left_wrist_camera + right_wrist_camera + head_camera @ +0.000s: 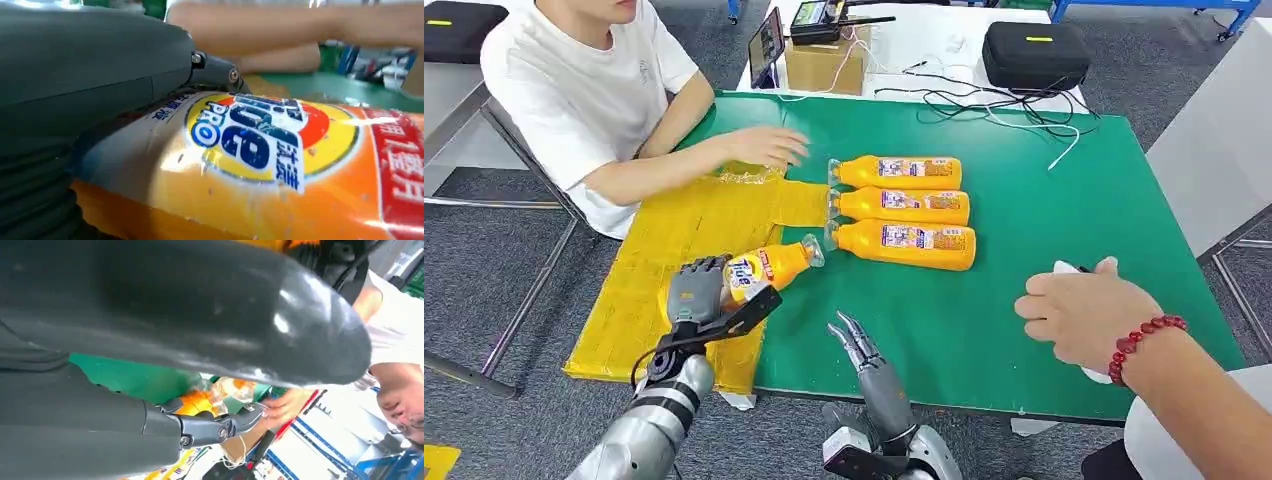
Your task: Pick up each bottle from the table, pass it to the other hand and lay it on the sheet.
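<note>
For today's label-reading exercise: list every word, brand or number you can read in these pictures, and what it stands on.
"Tide": held bottle, in the left hand.
"PRO": same bottle's round logo, beside it.
Chinese characters on the red band: too partial to read.
Labels on the three table bottles: too small.

3 orange bottles (pixel 902 209) lie side by side on green table (pixel 1024 200), caps toward yellow sheet (pixel 684 260). 4th bottle (pixel 769 268) in left hand (pixel 696 290), over sheet edge, tilted.
</note>
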